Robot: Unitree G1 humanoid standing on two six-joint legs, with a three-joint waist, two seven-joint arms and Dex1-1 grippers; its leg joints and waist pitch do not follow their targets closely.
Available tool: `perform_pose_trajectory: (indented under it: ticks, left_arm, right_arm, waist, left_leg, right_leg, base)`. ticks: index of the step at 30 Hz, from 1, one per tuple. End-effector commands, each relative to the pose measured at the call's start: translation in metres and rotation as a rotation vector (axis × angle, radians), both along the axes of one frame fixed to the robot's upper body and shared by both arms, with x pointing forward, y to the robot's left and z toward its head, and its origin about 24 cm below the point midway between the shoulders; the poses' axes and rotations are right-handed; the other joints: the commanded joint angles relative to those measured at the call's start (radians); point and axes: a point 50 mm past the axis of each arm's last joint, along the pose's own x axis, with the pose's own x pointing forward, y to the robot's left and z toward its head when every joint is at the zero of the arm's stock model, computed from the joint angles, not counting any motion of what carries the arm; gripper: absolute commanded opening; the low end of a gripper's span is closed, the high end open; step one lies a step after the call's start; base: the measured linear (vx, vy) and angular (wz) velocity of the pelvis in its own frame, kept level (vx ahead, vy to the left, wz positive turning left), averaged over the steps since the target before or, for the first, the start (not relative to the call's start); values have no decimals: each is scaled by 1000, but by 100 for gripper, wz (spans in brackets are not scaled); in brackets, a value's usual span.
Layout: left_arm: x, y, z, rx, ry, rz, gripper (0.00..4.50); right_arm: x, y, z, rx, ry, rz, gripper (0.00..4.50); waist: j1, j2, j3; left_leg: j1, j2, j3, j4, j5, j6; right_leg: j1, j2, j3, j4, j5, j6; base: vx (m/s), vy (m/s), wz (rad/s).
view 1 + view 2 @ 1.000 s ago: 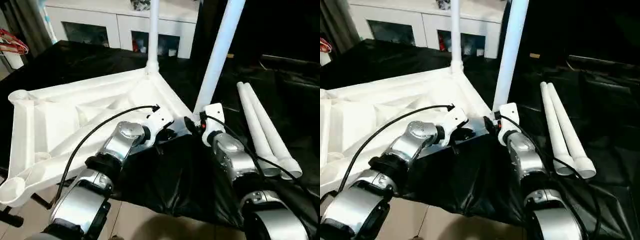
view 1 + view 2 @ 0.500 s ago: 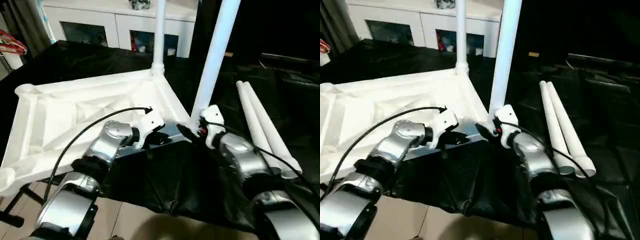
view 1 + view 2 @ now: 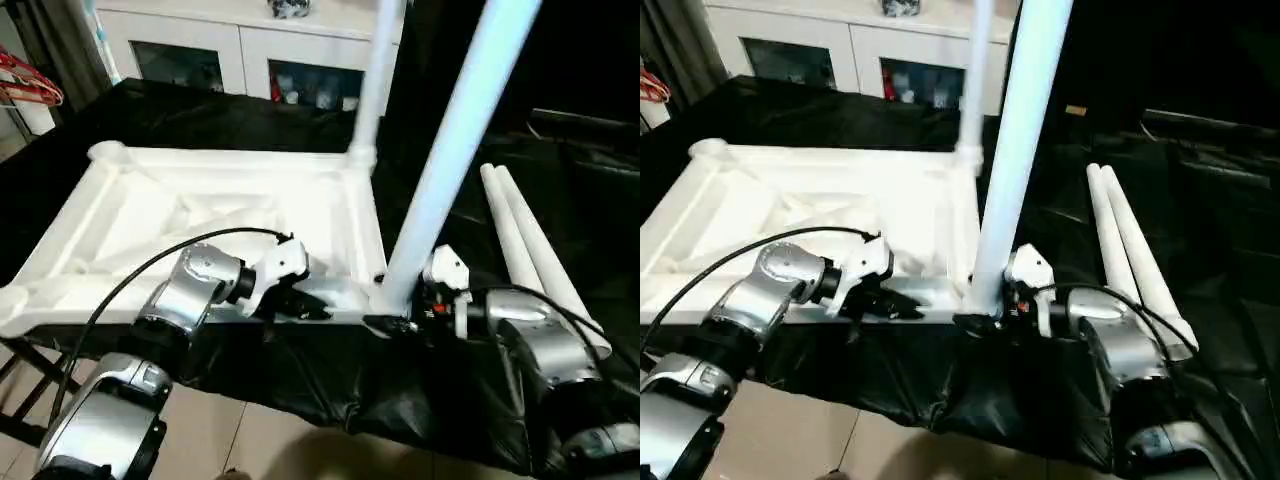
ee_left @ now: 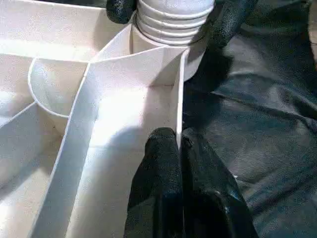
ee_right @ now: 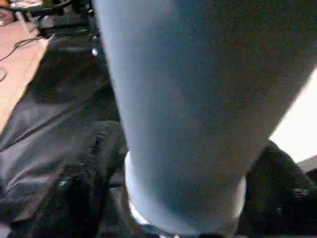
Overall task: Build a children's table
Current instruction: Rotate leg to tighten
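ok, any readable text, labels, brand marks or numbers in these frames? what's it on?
None readable.
Upturned table top: plain white ribs, no marking.
Two fitted legs and two loose legs on the black sheet: plain white.
Small tan tag on the dark surface behind: too small to read.
Items behind the white cabinet's glass doors: too blurred to read.

Your tabletop (image 3: pixel 200 215) lies underside up on the black sheet (image 3: pixel 200 115), with two legs (image 3: pixel 455 150) standing in its right corner sockets. Two loose legs (image 3: pixel 535 255) lie side by side to its right, and the cabinet (image 3: pixel 240 50) stands behind.
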Motion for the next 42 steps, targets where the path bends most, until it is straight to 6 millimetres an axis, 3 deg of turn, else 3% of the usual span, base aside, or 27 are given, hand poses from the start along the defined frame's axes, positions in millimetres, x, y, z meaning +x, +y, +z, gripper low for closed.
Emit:
perform_pose_trajectory:
  ticks: [1, 8, 11, 13, 15, 16, 17, 19, 22, 24, 26, 27, 31, 32, 35, 37, 42]
  left_arm:
    - [5, -6, 13, -57, -56, 2, 0]
    - [5, -8, 13, -62, -61, 11, 0]
    - [9, -14, 13, -70, -84, 62, 0]
    - [19, -22, 12, -64, -113, 176, 0]
    - [20, -25, 12, -65, -119, 199, 0]
    - [24, -29, 12, -63, -127, 238, 0]
    - [27, -34, 12, -55, -140, 274, 0]
    - [32, -43, 13, -51, -153, 337, 0]
    - [38, -57, 15, -57, -172, 407, 0]
    - [41, -68, 17, -67, -188, 458, 0]
    - [42, -77, 18, -65, -213, 472, 0]
    - [42, -79, 17, -59, -229, 468, 0]
    - [41, -82, 16, -50, -246, 453, 0]
    - [41, -82, 15, -49, -250, 447, 0]
    - [39, -81, 13, -49, -258, 410, 0]
    - [37, -81, 12, -57, -256, 394, 0]
    - [38, -82, 11, -68, -269, 404, 0]
  right_arm:
    - [-11, 12, -9, -8, 58, 99, 322]
    - [-14, 19, -9, 10, 72, 99, 281]
    - [-8, 24, -11, 36, 61, -1, 268]
    - [10, 27, -22, -19, 30, -240, 267]
    - [13, 27, -24, -33, 20, -293, 267]
    - [19, 28, -27, -36, 26, -389, 267]
    - [25, 30, -30, -35, 34, -490, 266]
    - [33, 34, -35, -30, 63, -639, 266]
    - [38, 41, -39, -27, 90, -772, 266]
    - [44, 46, -40, -35, 99, -867, 266]
    - [48, 52, -39, -44, 94, -935, 266]
    - [50, 54, -38, -55, 73, -942, 266]
    - [53, 56, -35, -71, 29, -960, 266]
    - [54, 56, -35, -67, 28, -964, 322]
    - [56, 54, -32, -31, 32, -963, 336]
    - [56, 52, -30, -15, 25, -959, 371]
    - [58, 39, -19, 4, -75, -946, 414]
  waist:
    - [1, -2, -58]
    - [3, -3, -59]
    - [2, -5, -58]
    - [-3, -8, -54]
    - [-14, -7, -52]
    - [-17, -8, -52]
    - [-20, -10, -51]
    - [-23, -10, -53]
    - [-22, -8, -55]
    - [-19, -3, -58]
    - [-17, -3, -61]
    - [-17, 1, -61]
    - [-14, 0, -62]
    - [-15, -1, -61]
    - [-14, 0, -59]
    - [-15, -2, -59]
    - [-12, -2, -59]
  left_leg:
    - [-5, -1, 14, -67, -184, 74]
    - [-4, -1, 16, -64, -168, 73]
    - [-5, -2, 15, -66, -177, 63]
    - [-3, -4, 14, -70, -200, 48]
    - [-1, -8, 12, -72, -231, 16]
    - [-2, -8, 10, -74, -237, 11]
    - [1, -9, 10, -74, -243, 8]
    - [3, -11, 11, -72, -245, 6]
    - [1, -11, 10, -72, -217, 6]
    - [-1, -11, 13, -69, -182, 14]
    - [-2, -13, 12, -68, -167, 15]
    - [-2, -13, 12, -68, -163, 13]
    - [-3, -14, 14, -66, -158, 31]
    - [-3, -14, 14, -67, -165, 32]
    - [-1, -12, 14, -69, -202, 32]
    - [-3, -12, 13, -70, -205, 34]
    - [-3, -11, 14, -69, -183, 44]
  right_leg:
    - [64, -35, 25, -69, -192, -231]
    - [64, -34, 25, -65, -152, -243]
    - [63, -36, 26, -67, -179, -233]
    - [60, -37, 25, -74, -237, -216]
    - [56, -38, 24, -81, -329, -189]
    - [59, -39, 23, -83, -354, -179]
    - [52, -39, 25, -88, -388, -161]
    - [50, -37, 26, -91, -401, -151]
    - [52, -36, 26, -87, -352, -159]
    - [54, -34, 27, -78, -254, -183]
    - [59, -33, 26, -73, -217, -192]
    - [60, -32, 26, -72, -192, -199]
    - [64, -32, 25, -68, -134, -213]
    - [64, -32, 25, -69, -139, -213]
    - [62, -35, 26, -75, -203, -205]
    - [64, -36, 26, -76, -211, -201]
    - [65, -35, 25, -72, -168, -209]
  base:
    - [0, 0, 0]
    - [0, 0, 0]
    - [0, 0, 0]
    - [0, 0, 0]
    - [0, 0, 0]
    - [0, 0, 0]
    - [0, 0, 0]
    - [0, 0, 0]
    - [0, 0, 0]
    - [0, 0, 0]
    - [0, 0, 0]
    - [0, 0, 0]
    - [0, 0, 0]
    - [0, 0, 0]
    - [0, 0, 0]
    - [0, 0, 0]
    - [0, 0, 0]
